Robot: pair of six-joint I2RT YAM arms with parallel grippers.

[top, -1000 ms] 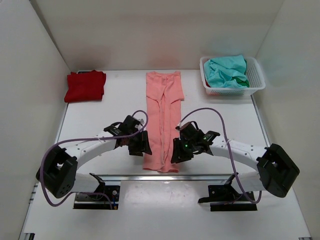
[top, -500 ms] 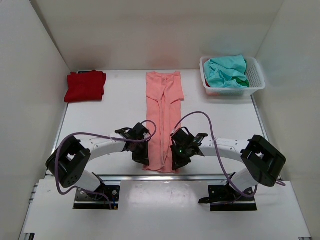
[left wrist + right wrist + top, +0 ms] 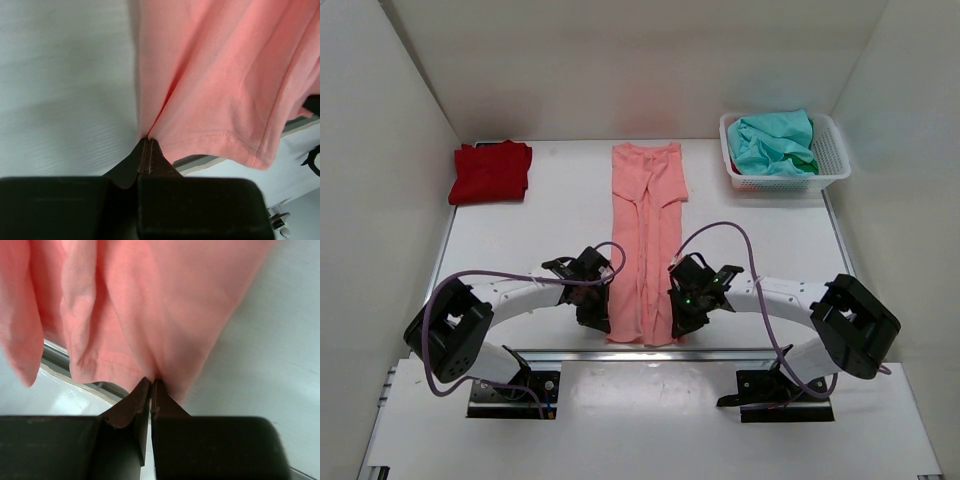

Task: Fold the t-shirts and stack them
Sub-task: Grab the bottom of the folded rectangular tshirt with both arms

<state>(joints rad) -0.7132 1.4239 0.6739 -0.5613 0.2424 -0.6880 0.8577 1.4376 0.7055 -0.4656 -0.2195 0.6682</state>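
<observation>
Far left: a red shirt (image 3: 490, 172), folded into a rough square, lies on the white table (image 3: 520, 240) near its far left corner. Left of centre: my left gripper (image 3: 597, 312) sits low at the near edge of the table, its jaws pressed together and pinching the left side of the pink shirt (image 3: 648, 230) at the near hem. Centre: the pink shirt lies as one long narrow strip running from the far side of the table to the near edge, with lengthwise creases. Right of centre: my right gripper (image 3: 682, 322) has its jaws closed on the right side of the same hem. Far right: a white lattice basket (image 3: 835, 150) stands in the far right corner and holds a crumpled teal shirt (image 3: 770, 140).
</observation>
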